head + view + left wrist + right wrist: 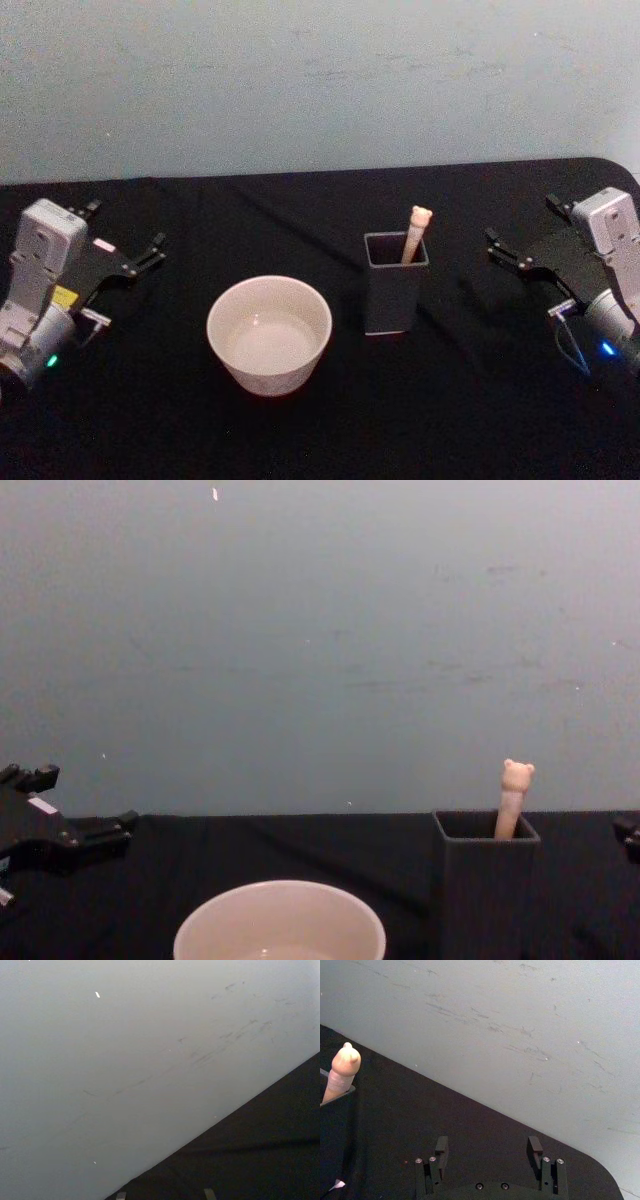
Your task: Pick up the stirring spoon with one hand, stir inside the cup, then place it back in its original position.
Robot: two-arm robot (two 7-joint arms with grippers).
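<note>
My right claw (520, 228) hovers right of the holder (390, 300), spread wide and empty. My left claw (128, 225) mirrors it, released.

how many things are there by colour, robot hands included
cream: 2, the cup and the stirring spoon
dark grey: 1, the holder
black: 2, the left hand and the right hand
total: 5

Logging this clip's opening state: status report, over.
Left pincer open, left of cup. Right pincer open, right of holder. Stirring spoon standing in holder, untouched. Nothing in the way.
</note>
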